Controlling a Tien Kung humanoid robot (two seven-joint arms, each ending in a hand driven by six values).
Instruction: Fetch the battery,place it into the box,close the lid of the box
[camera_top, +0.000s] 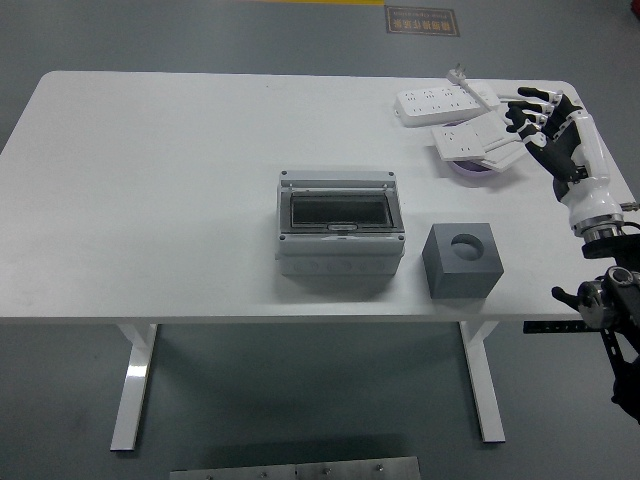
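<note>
**benchguy:** Where's your robot hand at right now? And do you even see the battery?

**me:** My right robot hand (537, 118) hangs over the far right corner of the desk (150, 200), fingers spread apart, holding nothing. It's just beside the two power strips (440, 100) and the purple thing (472, 168) under one of them. My left arm isn't in view. Honestly, I can't pick out a battery anywhere. The box (340, 232) sits mid-desk with its clear lid (338, 210) down, and a gray block (463, 260) with a round hole on top stands just to its right.

**benchguy:** So what's the risk?

**me:** Mostly grabbing the wrong thing. That corner is cluttered, so my fingers could snag a strip or its cord and drag it off the edge. Also, the lid looks closed, so anything I bring over has nowhere to go until it's opened.
</note>
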